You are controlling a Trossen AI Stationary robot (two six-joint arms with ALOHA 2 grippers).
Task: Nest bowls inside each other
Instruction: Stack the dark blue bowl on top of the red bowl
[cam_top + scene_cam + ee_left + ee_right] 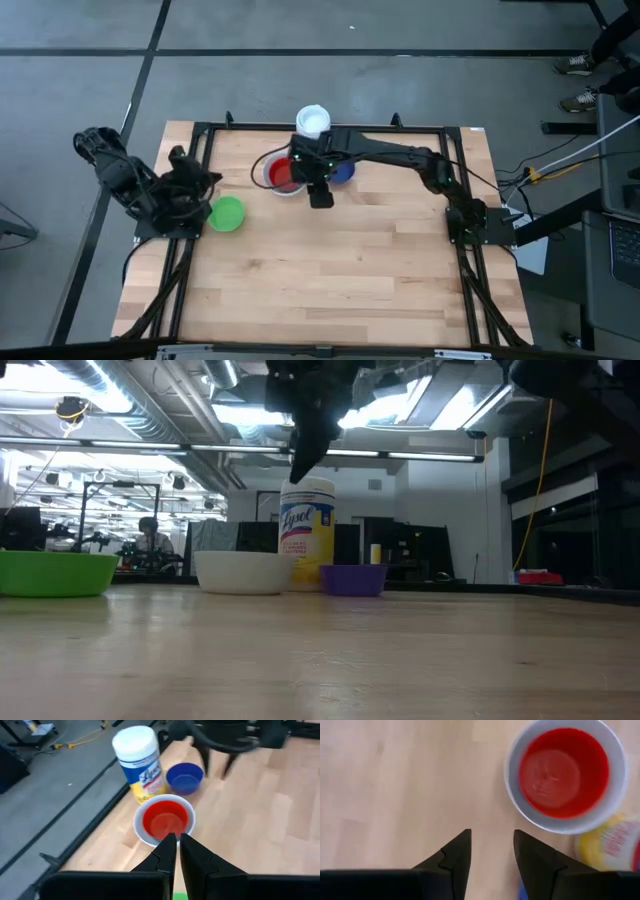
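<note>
A red bowl (283, 175) sits nested inside the white bowl (272, 184) near the table's far edge. The dark blue bowl (343, 173) stands just to its right. The green bowl (227, 213) stands apart at the left. My right gripper (491, 837) hangs open above the wood, on the near side of the white bowl (520, 795), with nothing between its fingers. In the low view it hovers well above the bowls (305, 455). My left gripper (177, 845) is shut and empty, raised beside the green bowl and pointing toward the red bowl (166, 820).
A white-lidded tub with a yellow label (313, 121) stands upright just behind the white and blue bowls. A black frame (200, 130) runs around the table's edges. Bare wood (330, 270) fills the near half of the table.
</note>
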